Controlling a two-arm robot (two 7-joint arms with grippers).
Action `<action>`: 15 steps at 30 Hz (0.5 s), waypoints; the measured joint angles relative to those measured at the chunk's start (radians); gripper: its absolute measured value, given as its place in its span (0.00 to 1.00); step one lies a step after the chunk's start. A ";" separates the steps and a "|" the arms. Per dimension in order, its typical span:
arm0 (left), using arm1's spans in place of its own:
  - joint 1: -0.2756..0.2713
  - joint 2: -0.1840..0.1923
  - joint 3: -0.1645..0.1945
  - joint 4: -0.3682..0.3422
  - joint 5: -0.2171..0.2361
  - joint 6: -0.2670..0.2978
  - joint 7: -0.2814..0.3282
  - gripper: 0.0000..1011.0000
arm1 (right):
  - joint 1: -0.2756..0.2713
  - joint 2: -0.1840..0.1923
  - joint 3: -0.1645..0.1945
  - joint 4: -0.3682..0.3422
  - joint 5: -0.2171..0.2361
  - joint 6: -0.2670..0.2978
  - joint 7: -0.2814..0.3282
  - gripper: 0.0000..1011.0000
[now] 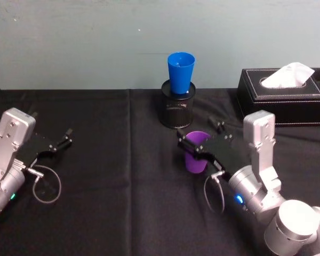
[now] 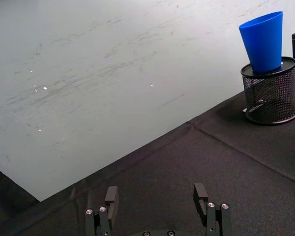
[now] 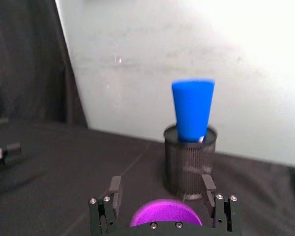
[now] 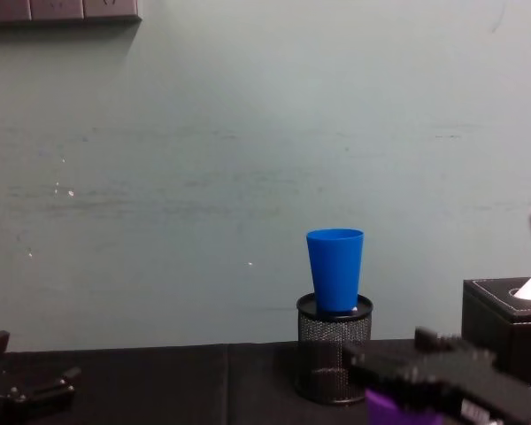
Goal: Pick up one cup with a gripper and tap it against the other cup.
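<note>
The purple cup (image 1: 194,160) stands upright on the black cloth right of centre, with its rim (image 3: 164,214) between the fingers of my right gripper (image 1: 200,133). This gripper is open, its jaws standing wide on either side of the cup. In the chest view the cup (image 4: 394,412) sits under the gripper (image 4: 388,350). The blue cup (image 1: 181,72) stands upright on an upturned black wire-mesh pen holder (image 1: 177,109) farther back, straight beyond the purple cup (image 3: 192,110). My left gripper (image 1: 64,137) rests open at the far left with nothing in it (image 2: 155,194).
A black tissue box (image 1: 285,93) with a white tissue sits at the back right, close to my right arm. A pale wall runs along the table's far edge just behind the pen holder (image 4: 323,354). Bare black cloth lies between the two arms.
</note>
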 joint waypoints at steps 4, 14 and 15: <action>0.000 0.000 0.000 0.000 0.000 0.000 0.000 0.99 | -0.020 0.006 0.021 -0.083 -0.009 0.025 -0.033 0.99; 0.000 0.000 0.000 0.000 0.000 0.000 0.000 0.99 | -0.011 -0.031 0.122 -0.101 -0.066 0.073 -0.193 0.99; 0.000 0.000 0.000 0.000 0.000 0.000 0.000 0.99 | -0.005 -0.034 0.126 -0.088 -0.073 0.075 -0.200 0.99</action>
